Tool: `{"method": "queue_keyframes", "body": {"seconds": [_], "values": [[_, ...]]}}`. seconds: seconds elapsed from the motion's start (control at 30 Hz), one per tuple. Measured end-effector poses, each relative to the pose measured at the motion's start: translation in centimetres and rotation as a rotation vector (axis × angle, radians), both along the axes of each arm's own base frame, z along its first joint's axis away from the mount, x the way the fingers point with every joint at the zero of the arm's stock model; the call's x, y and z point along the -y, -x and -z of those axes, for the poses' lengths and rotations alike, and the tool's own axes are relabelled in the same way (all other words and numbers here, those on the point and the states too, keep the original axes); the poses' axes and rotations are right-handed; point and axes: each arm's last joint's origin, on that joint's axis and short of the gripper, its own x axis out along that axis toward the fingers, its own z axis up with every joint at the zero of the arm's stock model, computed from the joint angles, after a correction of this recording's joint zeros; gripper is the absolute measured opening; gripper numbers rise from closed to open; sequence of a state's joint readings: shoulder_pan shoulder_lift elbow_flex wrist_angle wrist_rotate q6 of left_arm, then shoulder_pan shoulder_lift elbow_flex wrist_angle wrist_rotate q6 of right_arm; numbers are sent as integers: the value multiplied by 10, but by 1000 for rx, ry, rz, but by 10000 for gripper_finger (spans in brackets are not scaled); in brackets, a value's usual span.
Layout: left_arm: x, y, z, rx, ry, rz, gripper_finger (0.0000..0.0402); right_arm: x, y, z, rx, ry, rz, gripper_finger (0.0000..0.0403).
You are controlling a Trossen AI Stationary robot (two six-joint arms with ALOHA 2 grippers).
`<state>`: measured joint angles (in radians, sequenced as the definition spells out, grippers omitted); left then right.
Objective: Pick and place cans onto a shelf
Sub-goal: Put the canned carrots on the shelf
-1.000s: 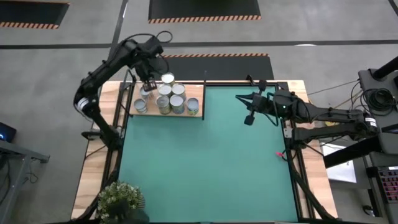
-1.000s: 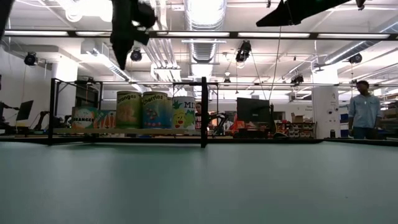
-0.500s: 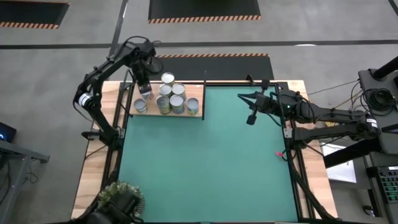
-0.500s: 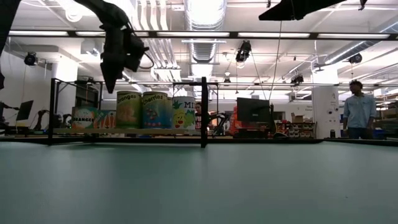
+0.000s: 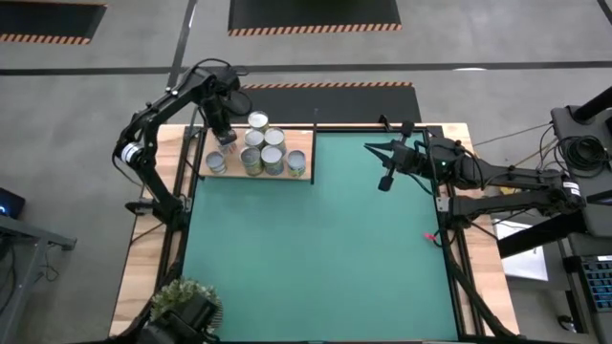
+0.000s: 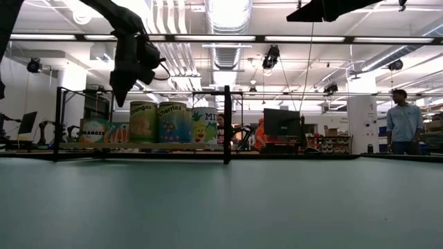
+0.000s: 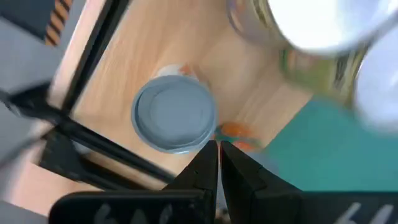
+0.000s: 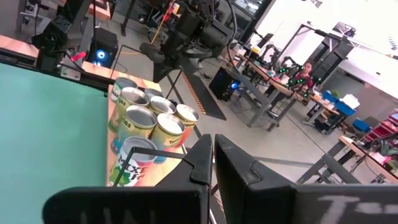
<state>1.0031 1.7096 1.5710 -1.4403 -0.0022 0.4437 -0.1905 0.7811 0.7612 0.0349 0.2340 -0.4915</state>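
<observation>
The green worktop [image 5: 316, 239] is bare; the cans [image 5: 256, 151] crowd the shelf [image 5: 298, 141] upper left. Left tool [image 5: 223, 136], closed and empty, should lift straight up clear of them; right tool [image 5: 383, 182] also closed.

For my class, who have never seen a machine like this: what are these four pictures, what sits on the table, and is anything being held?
Two dark robot arms work at a green-topped table. One picture looks straight down, one looks level across the tabletop, and one comes from each arm's wrist. Small cans stand grouped on a pale wooden shelf at the far left corner. The left pincer hangs over the cans, shut and empty. The right pincer waits above the table's right side, also shut and empty. A potted plant sits at the near left corner.
</observation>
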Motion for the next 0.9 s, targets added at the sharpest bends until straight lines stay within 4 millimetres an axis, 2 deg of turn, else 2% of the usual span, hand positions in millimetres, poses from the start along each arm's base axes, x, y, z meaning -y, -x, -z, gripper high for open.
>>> {"method": "queue_keyframes", "body": {"seconds": [0.17,0.23,0.33,0.43,0.57,0.73,0.9], "values": [[4,-13,-5,130,65,-397,0,0,0,0,-4,5,1,9],[8,-21,-5,159,83,-501,0,0,0,1,-10,9,0,9],[19,-30,-4,78,50,-476,0,0,0,2,-25,17,0,9],[24,-33,-6,-2,-57,-473,0,0,0,3,-39,21,-1,9],[24,-28,-13,-35,-169,-516,0,0,0,3,-44,23,-1,9],[22,-22,-13,-68,-231,-528,0,0,0,4,-56,23,-1,9],[19,-18,4,-87,-215,-532,0,0,0,5,-60,22,-1,9]]}}
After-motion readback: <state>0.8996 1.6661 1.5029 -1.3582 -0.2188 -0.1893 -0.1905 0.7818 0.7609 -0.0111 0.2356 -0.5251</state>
